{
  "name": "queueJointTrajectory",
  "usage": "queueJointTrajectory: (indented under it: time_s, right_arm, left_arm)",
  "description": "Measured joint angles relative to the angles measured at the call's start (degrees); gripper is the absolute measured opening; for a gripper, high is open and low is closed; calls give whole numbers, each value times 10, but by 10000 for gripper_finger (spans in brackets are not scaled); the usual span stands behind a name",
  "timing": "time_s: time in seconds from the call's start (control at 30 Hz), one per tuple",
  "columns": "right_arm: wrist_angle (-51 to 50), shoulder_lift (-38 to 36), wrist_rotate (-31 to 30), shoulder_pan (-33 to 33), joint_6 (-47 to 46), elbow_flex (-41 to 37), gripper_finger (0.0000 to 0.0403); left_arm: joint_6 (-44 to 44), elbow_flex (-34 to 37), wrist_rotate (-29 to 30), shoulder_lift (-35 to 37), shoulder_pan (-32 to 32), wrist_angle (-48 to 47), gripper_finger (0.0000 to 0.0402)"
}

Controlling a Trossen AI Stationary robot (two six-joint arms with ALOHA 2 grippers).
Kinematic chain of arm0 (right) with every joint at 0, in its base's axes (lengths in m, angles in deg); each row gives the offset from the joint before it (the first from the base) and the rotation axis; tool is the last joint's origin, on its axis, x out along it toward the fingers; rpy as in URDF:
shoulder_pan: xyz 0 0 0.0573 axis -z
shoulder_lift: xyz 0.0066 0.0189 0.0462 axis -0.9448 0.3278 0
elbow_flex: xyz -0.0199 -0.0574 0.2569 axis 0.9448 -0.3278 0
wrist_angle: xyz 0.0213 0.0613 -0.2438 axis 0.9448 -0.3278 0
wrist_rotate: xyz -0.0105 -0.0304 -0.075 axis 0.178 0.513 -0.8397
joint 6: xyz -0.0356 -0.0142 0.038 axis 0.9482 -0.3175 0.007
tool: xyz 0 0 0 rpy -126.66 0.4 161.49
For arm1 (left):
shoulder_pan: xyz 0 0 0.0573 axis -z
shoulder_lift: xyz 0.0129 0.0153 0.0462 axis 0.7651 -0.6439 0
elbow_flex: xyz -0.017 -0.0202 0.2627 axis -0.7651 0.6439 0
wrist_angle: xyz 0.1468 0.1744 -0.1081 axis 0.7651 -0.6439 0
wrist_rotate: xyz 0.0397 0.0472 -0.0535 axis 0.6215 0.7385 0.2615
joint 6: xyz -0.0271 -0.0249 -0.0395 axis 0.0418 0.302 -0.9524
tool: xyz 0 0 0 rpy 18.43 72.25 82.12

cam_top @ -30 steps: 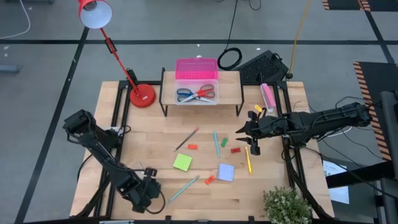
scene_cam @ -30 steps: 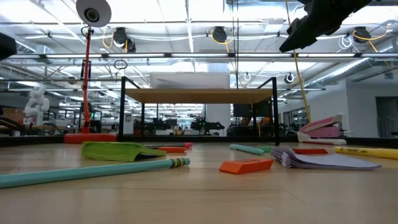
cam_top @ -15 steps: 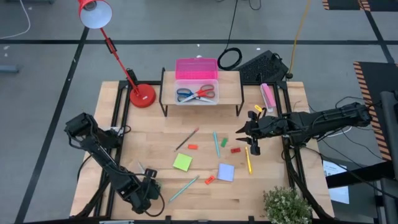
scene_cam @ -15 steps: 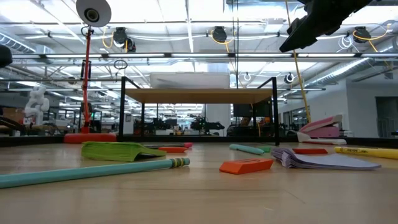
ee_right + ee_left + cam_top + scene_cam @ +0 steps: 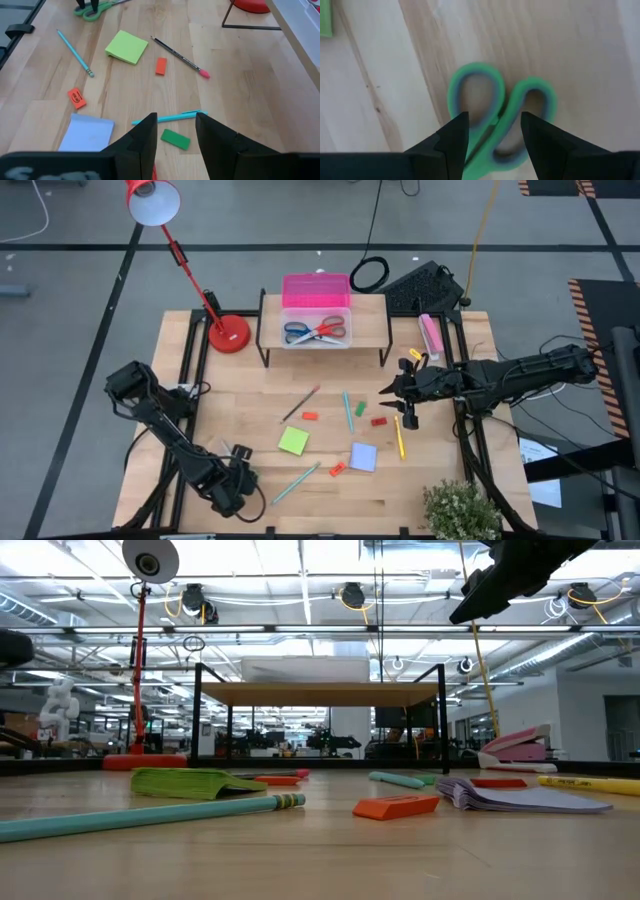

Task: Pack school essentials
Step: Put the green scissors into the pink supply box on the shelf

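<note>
At the worktop's near-left corner, green-handled scissors are straddled by the spread left tool; the right tool is held spread too.

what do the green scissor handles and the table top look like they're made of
Green-handled scissors: handles look like smooth moulded plastic, evenly coloured with rounded loops and a greyish inner lining, possibly softer. Light wooden table top: pale wood with visible grain lines, matte; whether solid or veneer cannot be told.

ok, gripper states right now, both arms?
Left gripper: open, fingers straddling the green scissors, not clamped.
Right gripper: open, empty, above the green eraser.
</note>
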Motion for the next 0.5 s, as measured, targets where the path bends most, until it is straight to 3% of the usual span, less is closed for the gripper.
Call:
queueJointTrajectory:
  time_s: [0.37, 0.5]
  right_arm:
    - [0, 0, 0, 0, 2, 0, 130]
    - [0, 0, 0, 0, 2, 0, 130]
  left_arm:
    - [37, 48, -2, 4, -7, 70, 181]
    - [43, 58, -10, 4, -13, 81, 153]
